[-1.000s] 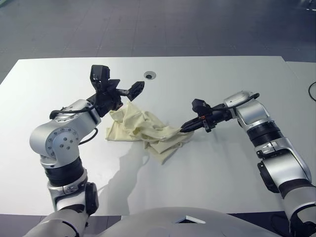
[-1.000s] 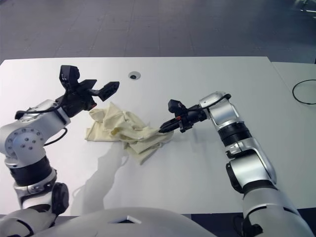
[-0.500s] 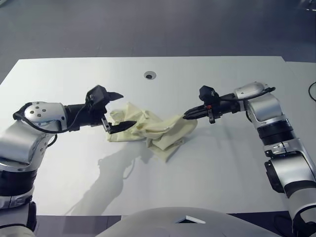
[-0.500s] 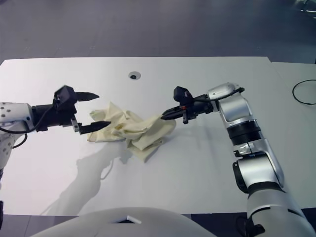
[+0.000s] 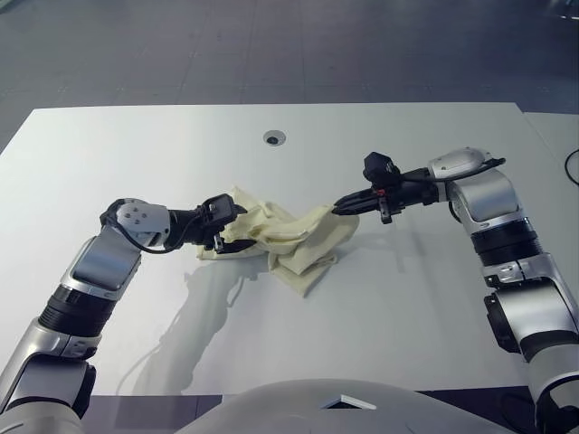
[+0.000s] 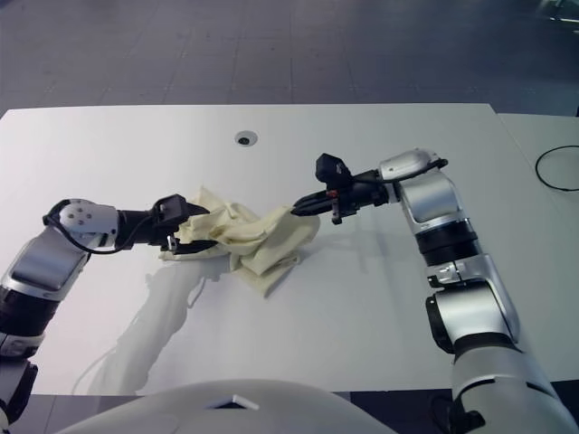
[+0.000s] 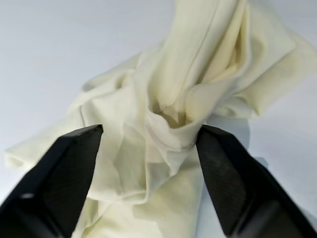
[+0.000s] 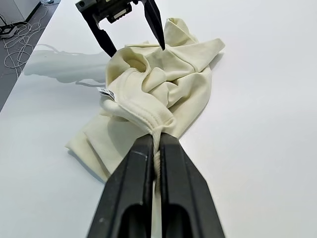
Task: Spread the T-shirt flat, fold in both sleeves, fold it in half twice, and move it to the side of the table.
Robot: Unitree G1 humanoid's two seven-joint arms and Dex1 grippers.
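T-shirt (image 5: 282,237): pale yellow, crumpled in a heap near the middle of the white surface (image 5: 434,298), between the two arms. Not spread, no folds made.
right end effector (image 5: 344,203): clenched on the T-shirt's right-hand edge, lifting that edge slightly off the surface.
right wrist view: adds detail the head views can't resolve. The two fingers (image 8: 173,173) are pressed together with a ribbed band of the fabric pinched between them, and the rest of the shirt trails away beyond the tips.
left end effector (image 5: 222,231): low at the shirt's left side, fingers spread, nothing gripped.
left wrist view: black fingers (image 7: 64,173) wide apart on either side of a bunched fold with a ribbed edge. Cloth lies between them; whether they touch it, can't tell.
cross-check: the right wrist view also catches the left end effector at the far side of the heap, fingers apart, one tip at the cloth.
grommet hole (image 5: 274,138): in the surface behind the shirt, well apart from it.
cable (image 6: 556,168): black loop at the right edge.
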